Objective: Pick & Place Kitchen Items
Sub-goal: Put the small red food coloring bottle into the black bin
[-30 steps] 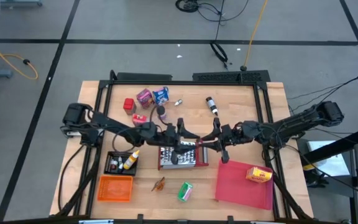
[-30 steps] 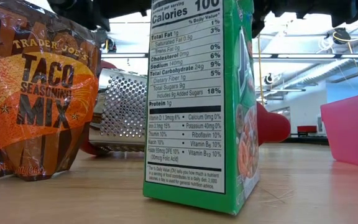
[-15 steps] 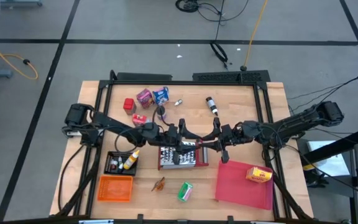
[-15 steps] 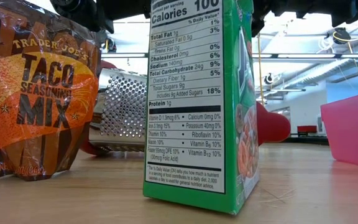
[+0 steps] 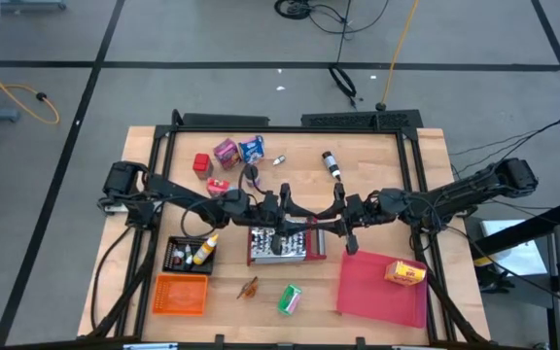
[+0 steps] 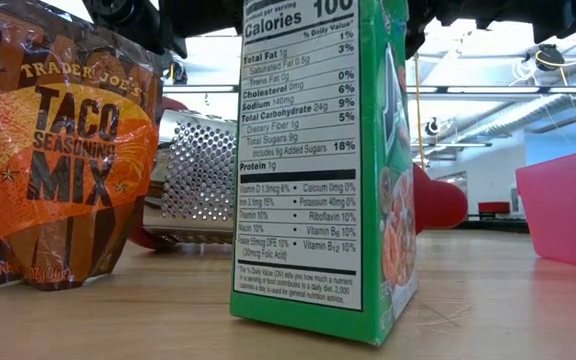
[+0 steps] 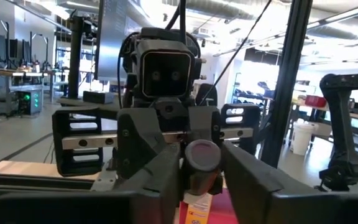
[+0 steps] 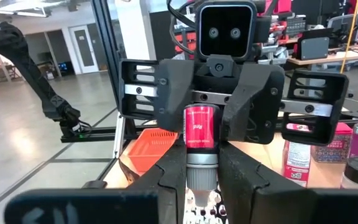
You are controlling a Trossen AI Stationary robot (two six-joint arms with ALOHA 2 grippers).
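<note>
Kitchen items (image 5: 227, 150), status at this moment.

**High view.** One yellow box (image 5: 405, 273) lies on the red tray (image 5: 377, 297) at 4 o'clock, and I count that as placed. A black bin (image 5: 175, 255) at 8 o'clock holds small bottles, with an orange basket (image 5: 181, 294) just beside it. Loose on the table (image 5: 377, 160) are:
- a red box (image 5: 200, 162), a blue packet (image 5: 252, 148) and a dark bottle (image 5: 331, 163) toward 12 o'clock
- a taco packet (image 5: 249, 287) and a green box (image 5: 290, 298) at 6 o'clock

I judge that most of the job is left. The left pincer (image 5: 304, 222) and right pincer (image 5: 324, 223) meet nose to nose at centre, above the grater (image 5: 280, 245).

**Low view.** The taco packet, the green box and the grater fill the frame. The arms show only as dark shapes cut off at the top, so I cannot see either pincer.

**Left wrist view.** The right pincer faces the camera, narrowly parted and clamped on a small bottle (image 7: 202, 155) seen end-on.

**Right wrist view.** The left pincer's fingers (image 8: 178, 124) press both sides of that bottle's red label, and I read that as a grip. The right pincer's own fingers flank the grey cap. The bottle is in the air between the two, which I judge to be a handover.

**Not determined.** I cannot tell what the bottle contains or where it is to go, and the contents of the black bin are too small to tell apart.
</note>
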